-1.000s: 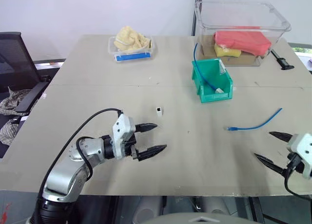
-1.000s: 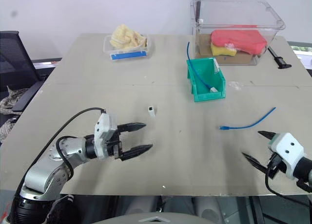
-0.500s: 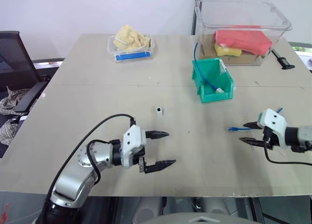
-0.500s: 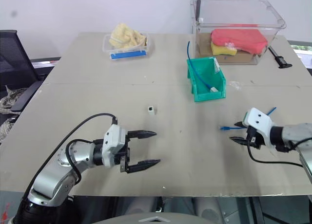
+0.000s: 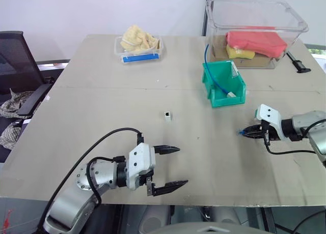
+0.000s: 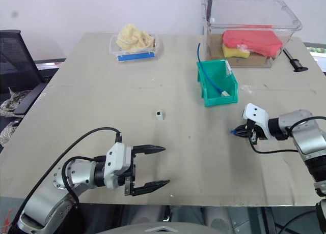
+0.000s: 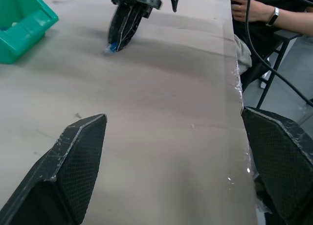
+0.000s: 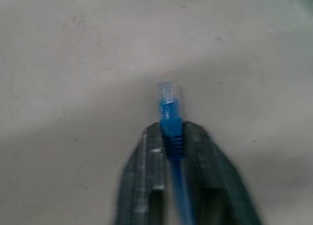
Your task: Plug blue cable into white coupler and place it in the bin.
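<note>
- The table (image 5: 102,101) is flat, smooth and light tan, with a thin line running across it.
- The blue cable (image 8: 170,122) is thin and bendy, with a small clear plug at its tip and a ribbed blue sleeve just behind it.
- The right gripper (image 5: 249,133) has its two black fingers pressed together on the blue cable, just behind the plug. The plug sticks out past the fingertips, low over the table.
- The cable's long line runs the same way as the fingers, with the plug end pointing toward the middle of the table.
- The white coupler (image 5: 167,115) is a tiny boxy block with a dark spot on it. It sits alone on the table, well apart from the cable.
- The bin (image 5: 224,85) is green hard plastic with a sloped, cut-down front. Another thin blue cable (image 5: 216,80) and a small white piece lie inside it.
- The left gripper (image 5: 168,166) hovers near the front edge of the table. Its pointed black fingers are wide apart and hold nothing.
- Behind the bin stands a big clear tub (image 5: 254,25) with a red pad and a yellow sponge inside.
- A shallow clear tray (image 5: 136,52) holds a lumpy yellow cloth.
</note>
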Robot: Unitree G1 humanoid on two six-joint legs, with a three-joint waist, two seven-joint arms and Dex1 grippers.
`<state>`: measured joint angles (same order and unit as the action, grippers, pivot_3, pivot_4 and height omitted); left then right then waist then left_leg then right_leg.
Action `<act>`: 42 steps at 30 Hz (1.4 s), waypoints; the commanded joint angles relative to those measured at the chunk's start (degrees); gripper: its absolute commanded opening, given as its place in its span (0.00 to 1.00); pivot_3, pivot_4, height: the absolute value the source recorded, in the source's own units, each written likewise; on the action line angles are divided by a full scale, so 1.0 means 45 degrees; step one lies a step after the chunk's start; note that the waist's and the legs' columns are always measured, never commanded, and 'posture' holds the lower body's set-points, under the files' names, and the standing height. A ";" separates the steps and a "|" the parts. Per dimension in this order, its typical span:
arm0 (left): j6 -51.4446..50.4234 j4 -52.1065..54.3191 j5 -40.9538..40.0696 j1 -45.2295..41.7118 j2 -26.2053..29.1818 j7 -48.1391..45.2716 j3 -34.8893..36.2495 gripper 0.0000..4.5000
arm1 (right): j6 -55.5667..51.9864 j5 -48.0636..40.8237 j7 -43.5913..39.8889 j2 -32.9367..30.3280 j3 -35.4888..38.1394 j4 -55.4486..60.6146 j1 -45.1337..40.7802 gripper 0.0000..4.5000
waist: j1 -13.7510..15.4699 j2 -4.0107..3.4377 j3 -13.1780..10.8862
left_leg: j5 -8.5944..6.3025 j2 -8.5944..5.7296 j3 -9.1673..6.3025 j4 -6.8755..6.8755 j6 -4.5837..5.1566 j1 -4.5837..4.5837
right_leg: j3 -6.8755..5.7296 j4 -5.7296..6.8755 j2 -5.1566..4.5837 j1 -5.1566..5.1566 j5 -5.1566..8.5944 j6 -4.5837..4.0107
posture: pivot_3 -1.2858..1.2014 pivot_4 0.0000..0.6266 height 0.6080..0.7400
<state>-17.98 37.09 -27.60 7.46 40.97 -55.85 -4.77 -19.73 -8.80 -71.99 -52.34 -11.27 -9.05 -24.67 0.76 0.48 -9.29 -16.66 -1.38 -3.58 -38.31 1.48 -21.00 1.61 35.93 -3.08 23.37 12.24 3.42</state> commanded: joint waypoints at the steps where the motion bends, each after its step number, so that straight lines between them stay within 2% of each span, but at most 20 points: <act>1: -0.0046 -0.1295 -0.0325 -0.1363 -0.0024 -0.0349 0.0316 1.00 | 0.0094 0.0151 -0.0365 0.0155 -0.0307 0.0277 0.0082 0.01 | 0.0010 0.0001 0.0002 | 0.0000 -0.0001 -0.0002 -0.0001 0.0000 0.0003 | -0.0004 0.0002 0.0001 -0.0002 0.0000 -0.0001 | 0.52 0.24 1.00; 5: 0.0241 -0.2747 -0.0238 -0.2072 -0.0309 -0.0573 0.0256 1.00 | -0.1111 -0.0153 -0.0135 0.0719 -0.0560 0.2353 -0.0202 0.01 | -0.0214 0.0000 0.0005 | 0.0000 0.0003 -0.0001 -0.0001 -0.0001 0.0005 | -0.0002 0.0006 0.0018 0.0000 -0.0012 0.0013 | 0.52 0.24 1.00; 9: 0.1031 -0.3430 0.0342 -0.2163 -0.0354 -0.0723 0.0222 1.00 | -0.2359 0.0153 0.0135 0.1560 -0.1532 0.3694 -0.0782 0.01 | -0.0385 -0.0006 0.0001 | 0.0002 0.0009 -0.0012 0.0009 -0.0006 -0.0045 | 0.0005 0.0008 0.0015 0.0060 -0.0016 0.0020 | 0.52 0.24 1.00; 12: 0.1359 -0.3561 0.0749 -0.2331 -0.0423 -0.0620 0.0116 1.00 | -0.2353 0.0799 0.0350 0.2445 -0.2672 0.3616 -0.1321 0.01 | -0.0327 -0.0007 0.0000 | 0.0005 0.0002 -0.0031 0.0004 -0.0011 -0.0068 | -0.0014 0.0007 0.0001 0.0073 -0.0017 0.0020 | 0.52 0.24 1.00; 15: 0.1306 -0.3344 0.1282 -0.2386 -0.0360 -0.0378 -0.0133 1.00 | -0.1197 0.1587 0.0658 0.3036 -0.3400 0.2860 -0.1535 0.01 | -0.0293 -0.0003 0.0004 | 0.0004 -0.0009 -0.0035 -0.0001 -0.0010 -0.0074 | -0.0020 0.0006 -0.0010 0.0072 -0.0017 0.0020 | 0.52 0.24 1.00; 16: 0.1198 -0.3213 0.1628 -0.2384 -0.0337 -0.0108 -0.0233 1.00 | -0.0804 0.1715 0.0694 0.3130 -0.3470 0.2669 -0.1499 0.19 | -0.0304 0.0004 0.0007 | 0.0004 -0.0013 -0.0036 -0.0002 -0.0011 -0.0073 | -0.0020 0.0006 -0.0014 0.0069 -0.0017 0.0020 | 0.52 0.24 1.00; 18: 0.0547 -0.2958 0.2020 -0.2521 -0.0120 0.0066 -0.0557 1.00 | -0.0361 0.1423 0.0876 0.3159 -0.2931 0.2781 -0.1059 0.40 | -0.0315 0.0005 0.0008 | 0.0004 -0.0014 -0.0034 -0.0003 -0.0011 -0.0072 | -0.0018 0.0004 -0.0013 0.0067 -0.0018 0.0020 | 0.52 0.24 1.00; 19: 0.0089 -0.2901 0.1901 -0.2652 -0.0077 0.0000 -0.0696 1.00 | -0.0311 0.0917 0.0961 0.3101 -0.2289 0.3171 -0.0623 0.45 | -0.0244 0.0009 0.0010 | 0.0004 -0.0014 -0.0036 -0.0003 -0.0011 -0.0071 | -0.0019 0.0004 -0.0011 0.0067 -0.0018 0.0021 | 0.52 0.24 1.00; 20: -0.0248 -0.2908 0.1728 -0.2788 -0.0094 -0.0087 -0.0800 1.00 | -0.0374 0.0450 0.1125 0.3070 -0.1646 0.3589 -0.0195 0.58 | -0.0235 0.0010 0.0011 | 0.0005 -0.0015 -0.0063 -0.0002 -0.0011 -0.0076 | -0.0043 0.0005 -0.0012 0.0062 -0.0018 0.0020 | 0.52 0.24 1.00; 21: -0.0302 -0.2987 0.1722 -0.2942 -0.0131 -0.0212 -0.0981 1.00 | -0.0354 -0.0018 0.1342 0.3001 -0.0891 0.4185 0.0420 0.66 | -0.0212 0.0003 0.0007 | 0.0004 -0.0015 -0.0072 -0.0002 -0.0012 -0.0078 | -0.0051 0.0005 -0.0011 0.0062 -0.0018 0.0020 | 0.52 0.24 1.00; 22: -0.0271 -0.3109 0.1820 -0.3079 -0.0198 -0.0246 -0.1138 1.00 | -0.0295 -0.0359 0.1451 0.2870 -0.0327 0.4743 0.0992 0.78 | -0.0180 -0.0003 0.0006 | 0.0004 -0.0015 -0.0080 0.0001 -0.0012 -0.0085 | -0.0057 0.0008 -0.0013 0.0064 -0.0018 0.0020 | 0.52 0.24 1.00; 24: -0.0282 -0.3405 0.1979 -0.3462 -0.0416 -0.0311 -0.1515 1.00 | -0.0105 -0.0990 0.1647 0.2528 0.0865 0.6130 0.2504 0.91 | -0.0024 -0.0008 0.0004 | 0.0007 -0.0017 -0.0112 -0.0005 -0.0018 -0.0155 | -0.0081 0.0008 -0.0015 0.0116 -0.0018 0.0020 | 0.52 0.24 1.00; 28: -0.0304 -0.4205 0.2256 -0.4413 -0.0993 -0.0330 -0.2179 1.00 | -0.0307 -0.2048 0.2446 0.2298 0.3129 0.8748 0.5700 0.91 | 0.0033 -0.0009 0.0007 | 0.0031 -0.0035 -0.0125 -0.0008 -0.0059 -0.0185 | -0.0090 0.0008 -0.0027 0.0138 -0.0021 0.0022 | 0.52 0.24 1.00; 34: 0.0678 -0.6640 0.3295 -0.6009 -0.1815 -0.0767 -0.3085 1.00 | 0.0377 -0.1890 0.4019 0.2998 0.5595 1.1282 1.0421 0.91 | -0.0003 -0.0014 0.0009 | 0.0006 -0.0043 -0.0155 -0.0025 -0.0012 -0.0156 | -0.0116 0.0012 -0.0004 0.0085 -0.0018 0.0023 | 0.52 0.24 1.00; 38: 0.1726 -0.8351 0.3783 -0.7010 -0.2336 -0.1488 -0.3628 1.00 | 0.1063 -0.1265 0.4752 0.3511 0.6452 1.1920 1.2549 0.91 | -0.0034 -0.0020 0.0018 | 0.0008 -0.0067 -0.0144 -0.0035 -0.0011 -0.0129 | -0.0104 0.0024 0.0000 0.0065 -0.0017 0.0026 | 0.52 0.24 1.00; 42: 0.2415 -0.9675 0.4334 -0.7925 -0.2958 -0.1901 -0.4056 1.00 | 0.1417 -0.0879 0.5232 0.3737 0.6808 1.2185 1.3705 0.91 | -0.0027 -0.0017 0.0020 | 0.0008 -0.0071 -0.0143 -0.0047 -0.0012 -0.0125 | -0.0102 0.0026 -0.0002 0.0054 -0.0016 0.0027 | 0.52 0.24 1.00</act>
<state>-9.11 -5.25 -8.92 -26.54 28.66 -63.39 -22.54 -14.80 -13.34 -49.71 -36.04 17.18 43.08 36.00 0.64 0.40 -9.20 -16.63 -1.70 -4.22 -38.52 1.43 -21.56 1.15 36.05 -3.09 23.61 12.17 3.54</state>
